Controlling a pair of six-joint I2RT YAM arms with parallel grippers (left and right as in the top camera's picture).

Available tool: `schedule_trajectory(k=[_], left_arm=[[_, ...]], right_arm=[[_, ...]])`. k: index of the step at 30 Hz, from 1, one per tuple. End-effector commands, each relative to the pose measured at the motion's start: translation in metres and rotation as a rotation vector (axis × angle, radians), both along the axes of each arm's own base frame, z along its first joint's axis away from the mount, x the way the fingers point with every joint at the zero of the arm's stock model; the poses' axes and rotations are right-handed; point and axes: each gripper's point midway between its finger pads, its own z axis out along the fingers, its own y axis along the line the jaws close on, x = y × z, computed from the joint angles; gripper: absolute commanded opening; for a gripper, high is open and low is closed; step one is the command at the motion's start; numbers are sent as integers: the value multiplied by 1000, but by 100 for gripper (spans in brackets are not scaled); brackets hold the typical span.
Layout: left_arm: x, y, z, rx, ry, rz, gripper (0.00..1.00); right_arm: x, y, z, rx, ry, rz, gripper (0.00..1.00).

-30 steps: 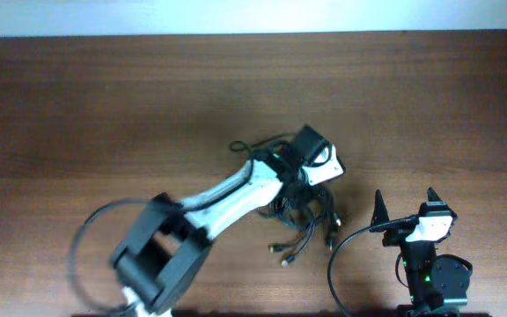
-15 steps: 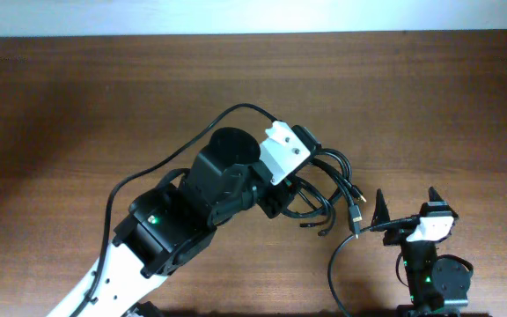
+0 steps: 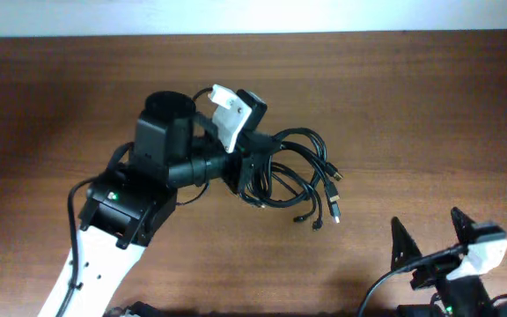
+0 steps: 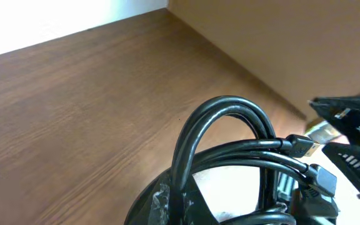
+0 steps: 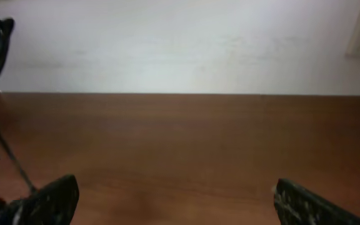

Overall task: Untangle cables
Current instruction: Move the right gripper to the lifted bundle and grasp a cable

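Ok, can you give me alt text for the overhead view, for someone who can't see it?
The left gripper, reaching in from the lower left corner, is shut on a tangled bunch of black cables near the middle of a brown wooden table, with loops and plug ends splaying out toward the other arm. The right gripper sits open at the lower right edge, apart from the cables.

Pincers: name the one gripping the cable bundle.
The left pincer, shut on the tangled cables; the right pincer stands wide open, holding nothing.
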Motion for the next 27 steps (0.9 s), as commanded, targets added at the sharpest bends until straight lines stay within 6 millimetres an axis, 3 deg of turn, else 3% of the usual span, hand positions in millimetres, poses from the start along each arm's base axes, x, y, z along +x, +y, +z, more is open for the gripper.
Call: schedule_trajectory(k=[1, 3, 5, 7, 12, 15, 17, 19, 21, 23, 27], left_arm=[[-14, -3, 21, -75, -18, -80, 0], [-14, -7, 32, -106, -62, -106, 0], [-32, -19, 58, -198, -132, -253, 0], [-42, -24, 78, -265, -180, -334, 0], [-34, 0, 77, -319, -108, -377, 0], [-26, 9, 82, -408, 65, -416, 0], [-18, 7, 81, -439, 171, -407, 0], [-24, 6, 84, -441, 155, -475, 0], [-27, 6, 85, -444, 170, -489, 0], [-36, 7, 89, -442, 137, -553, 0], [-57, 2, 94, -431, 90, -680, 0]], right_arm=[[3, 36, 27, 49, 50, 212, 99], [6, 53, 44, 81, 111, 321, 99], [12, 55, 48, 94, 211, 324, 99], [20, 53, 56, 59, 189, 322, 99], [14, 65, 62, 79, 169, 401, 99], [2, 93, 80, 84, 92, 625, 99], [3, 104, 87, 104, 75, 716, 99], [11, 111, 91, 114, 68, 783, 99], [2, 129, 103, 49, -70, 1038, 99], [15, 131, 104, 35, -98, 1067, 99], [23, 139, 98, -17, -231, 1267, 99]])
